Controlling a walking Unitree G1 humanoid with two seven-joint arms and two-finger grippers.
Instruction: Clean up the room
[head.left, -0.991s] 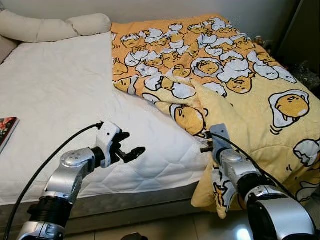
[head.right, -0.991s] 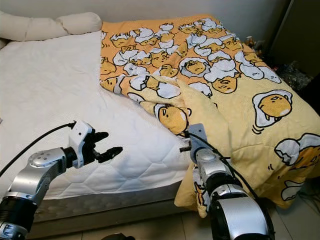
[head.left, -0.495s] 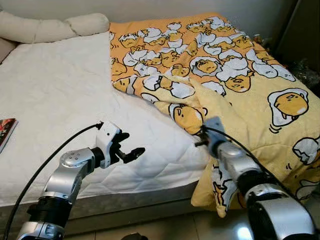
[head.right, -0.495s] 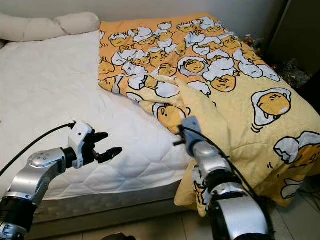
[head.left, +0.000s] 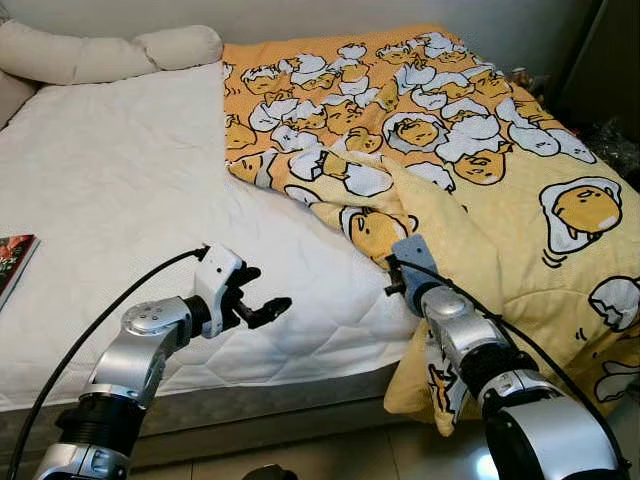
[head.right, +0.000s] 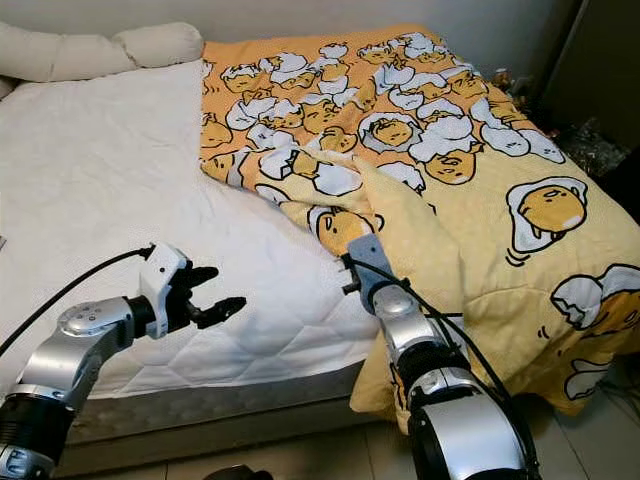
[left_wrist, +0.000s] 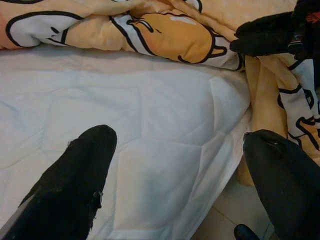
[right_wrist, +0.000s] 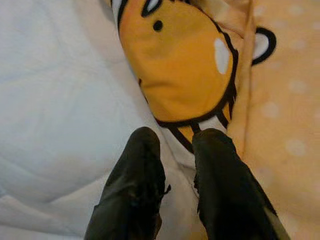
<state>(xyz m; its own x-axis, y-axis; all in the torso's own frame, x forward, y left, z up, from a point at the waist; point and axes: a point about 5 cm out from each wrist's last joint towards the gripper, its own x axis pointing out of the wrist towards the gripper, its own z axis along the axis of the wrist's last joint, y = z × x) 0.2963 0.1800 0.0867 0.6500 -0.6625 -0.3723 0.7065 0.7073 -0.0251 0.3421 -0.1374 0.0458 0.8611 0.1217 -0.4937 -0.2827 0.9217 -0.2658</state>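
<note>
A yellow blanket (head.left: 470, 150) printed with egg cartoon figures covers the right half of the bed, and its folded edge (head.left: 370, 235) runs diagonally over the white mattress (head.left: 120, 180). My right gripper (right_wrist: 177, 135) is at that edge near the bed's front, its two black fingers (right_wrist: 137, 180) close together with nothing pinched between them. In the left eye view the right wrist (head.left: 410, 262) hides the fingers. My left gripper (head.left: 262, 290) hovers open over the bare mattress to the left, empty, with its fingers (left_wrist: 85, 165) wide apart.
White pillows (head.left: 110, 55) lie along the head of the bed at the back left. A book (head.left: 12, 260) lies at the mattress's left edge. Dark furniture (head.left: 610, 60) stands to the right. The blanket hangs over the bed's front corner (head.left: 420, 380) toward the tiled floor (head.left: 330, 455).
My right gripper has slid a little to the left and forward along the blanket's edge. The left arm has stayed where it was.
</note>
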